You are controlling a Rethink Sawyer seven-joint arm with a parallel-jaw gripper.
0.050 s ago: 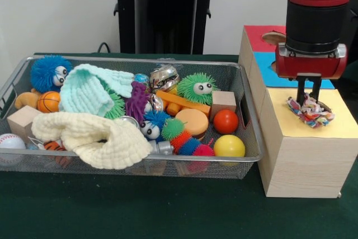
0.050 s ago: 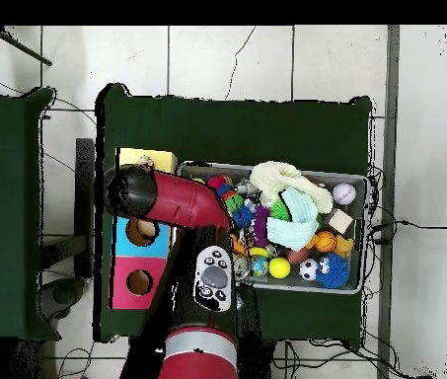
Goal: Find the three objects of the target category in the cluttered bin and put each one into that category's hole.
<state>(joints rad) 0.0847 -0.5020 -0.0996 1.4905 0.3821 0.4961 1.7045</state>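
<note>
Yellow box top: cloth under jaws.

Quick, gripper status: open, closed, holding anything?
Gripper: over the box's yellow section, fingers down at the multicoloured cloth; it appears closed on the cloth, though the grip is not fully clear.
</note>
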